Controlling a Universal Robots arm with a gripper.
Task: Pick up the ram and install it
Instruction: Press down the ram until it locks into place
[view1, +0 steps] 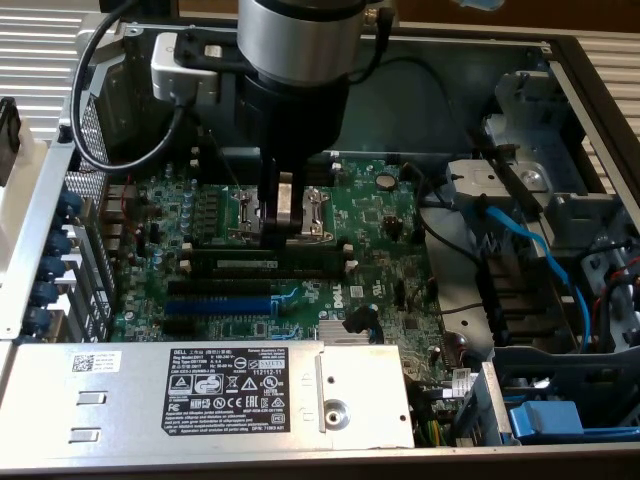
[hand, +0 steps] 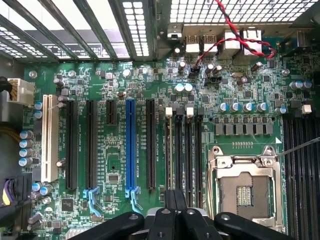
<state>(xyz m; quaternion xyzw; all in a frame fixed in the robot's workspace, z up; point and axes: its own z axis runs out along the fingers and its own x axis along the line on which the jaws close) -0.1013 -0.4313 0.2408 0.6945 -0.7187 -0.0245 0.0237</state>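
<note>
"DELL" on power supply label (view1: 232, 385)

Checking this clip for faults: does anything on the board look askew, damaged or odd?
Nothing looks damaged or spilled. The ram lies straight and level on the board, just under the shut gripper. The one oddity is that the CPU socket is bare, with no cooler over it.

motherboard (hand: 150, 80): glossy green board | CPU socket (hand: 245, 187): shiny metal frame | power supply (view1: 200, 395): matt grey metal, paper label
</note>
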